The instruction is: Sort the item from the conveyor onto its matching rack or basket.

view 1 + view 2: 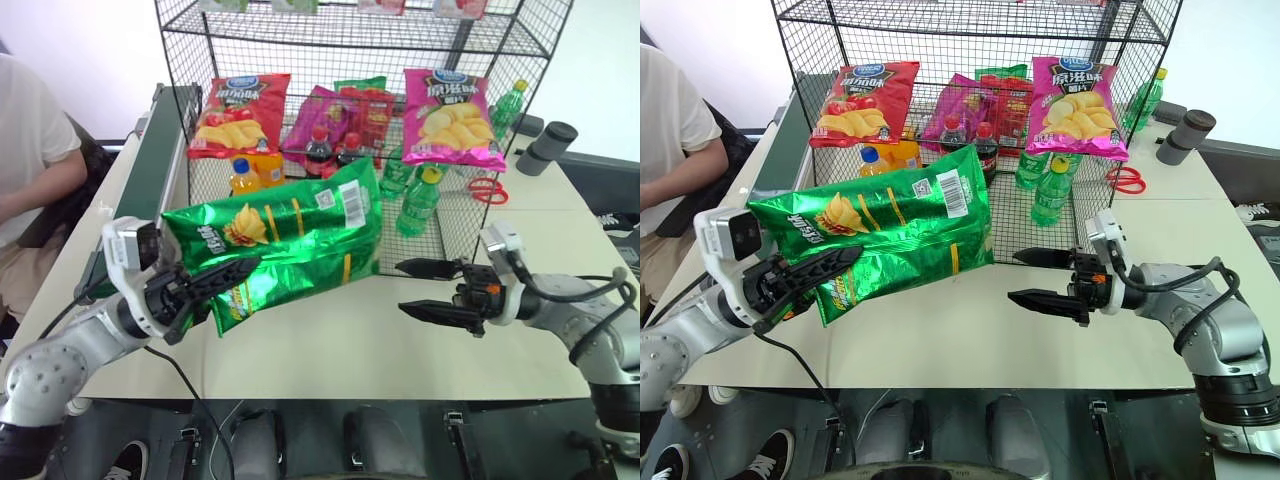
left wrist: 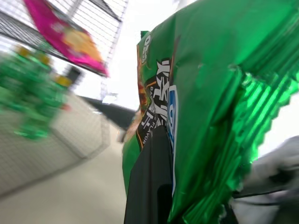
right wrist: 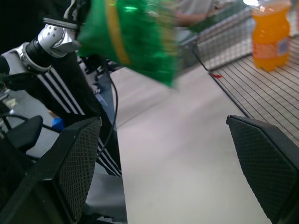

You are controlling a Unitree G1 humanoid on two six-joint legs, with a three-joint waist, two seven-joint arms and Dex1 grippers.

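The item, a large glossy green crisp bag (image 1: 290,240) with a white barcode, hangs tilted above the table in front of the rack. My left gripper (image 1: 215,275) is shut on its lower left end; one black finger (image 2: 149,186) lies against the foil. My right gripper (image 1: 402,287) stands open to the right of the bag, apart from it, with nothing between its fingers (image 3: 70,163). The tall black wire rack (image 1: 300,40) rises behind. The dark-green conveyor (image 1: 165,150) runs along the rack's left side.
On the rack hang a red crisp bag (image 1: 240,115) and a magenta crisp bag (image 1: 452,115), with drink bottles (image 1: 420,200) below. Red scissors (image 1: 487,190) and a grey cylinder (image 1: 548,145) lie at the right. A person (image 1: 30,150) sits at the left. The beige table (image 1: 330,340) lies beneath.
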